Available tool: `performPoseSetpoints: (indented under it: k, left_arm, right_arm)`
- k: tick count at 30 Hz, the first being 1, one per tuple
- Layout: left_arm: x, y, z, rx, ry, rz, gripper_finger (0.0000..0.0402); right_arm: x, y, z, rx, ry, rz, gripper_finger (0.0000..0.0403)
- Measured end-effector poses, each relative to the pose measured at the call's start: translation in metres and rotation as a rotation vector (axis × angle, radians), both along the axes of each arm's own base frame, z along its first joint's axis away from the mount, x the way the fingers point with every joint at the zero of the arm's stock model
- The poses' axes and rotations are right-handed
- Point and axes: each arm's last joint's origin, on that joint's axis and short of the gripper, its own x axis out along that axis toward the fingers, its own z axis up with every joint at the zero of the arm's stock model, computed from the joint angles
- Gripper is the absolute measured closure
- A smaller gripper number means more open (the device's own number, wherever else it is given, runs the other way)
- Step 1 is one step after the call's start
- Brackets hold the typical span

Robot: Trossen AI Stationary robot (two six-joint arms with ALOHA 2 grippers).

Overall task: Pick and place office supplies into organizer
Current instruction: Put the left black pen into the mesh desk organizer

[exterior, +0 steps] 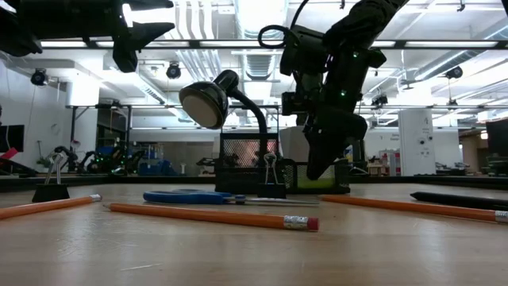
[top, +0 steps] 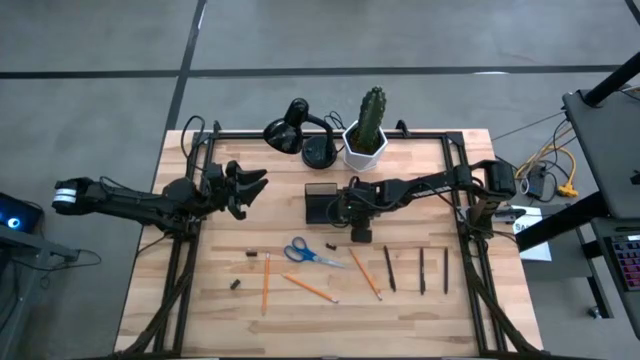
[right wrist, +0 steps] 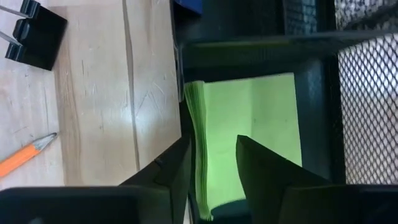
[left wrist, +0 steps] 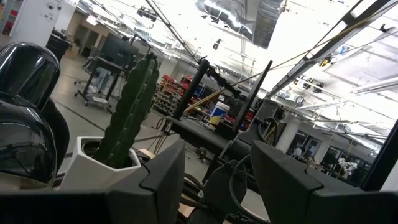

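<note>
The black mesh organizer (top: 320,201) stands mid-table. In its low front compartment lies the lime-green sticky-note pad (right wrist: 249,118). My right gripper (right wrist: 211,146) hangs open over that pad, pointing steeply down, with the pad's stacked edge showing in the gap. My left gripper (top: 252,184) waits open at the table's left, raised, with nothing between its fingers. Blue-handled scissors (top: 305,252), orange pencils (top: 266,280) (top: 312,288) (top: 365,273) and dark pens (top: 389,268) (top: 421,270) lie flat on the near half of the table. My right gripper has one finger (right wrist: 174,168) beside the pad's stacked edge (right wrist: 198,124) and the other finger (right wrist: 267,174) over the pad's green face. I cannot tell whether either one touches the pad. The pad rests in the organizer's compartment.
A black desk lamp (top: 296,131) and a cactus in a white pot (top: 367,135) stand behind the organizer at the far edge. Small black binder clips (top: 250,255) (top: 236,284) (top: 332,245) lie among the supplies. A dark metal frame (top: 190,250) runs along the table's left and right sides.
</note>
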Motion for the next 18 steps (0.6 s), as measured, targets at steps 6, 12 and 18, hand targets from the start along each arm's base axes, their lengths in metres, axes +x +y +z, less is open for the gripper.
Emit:
performPoseSetpoints:
  k: [6, 12, 18]
  left_arm:
    - [0.0, 0.0, 0.0, 0.0, 0.0, 0.0, 0.0233]
    - [0.0, 0.0, 0.0, 0.0, 0.0, 0.0, 0.0233]
    - [0.0, 0.0, 0.0, 0.0, 0.0, 0.0, 0.0233]
  right_arm:
    - [0.002, 0.0, 0.015, 0.033, 0.043, -0.087, 0.0271]
    - [0.014, -0.001, 0.04, 0.061, -0.033, -0.163, 0.0269]
    - [0.02, -0.001, 0.068, 0.145, -0.041, -0.389, 0.0276]
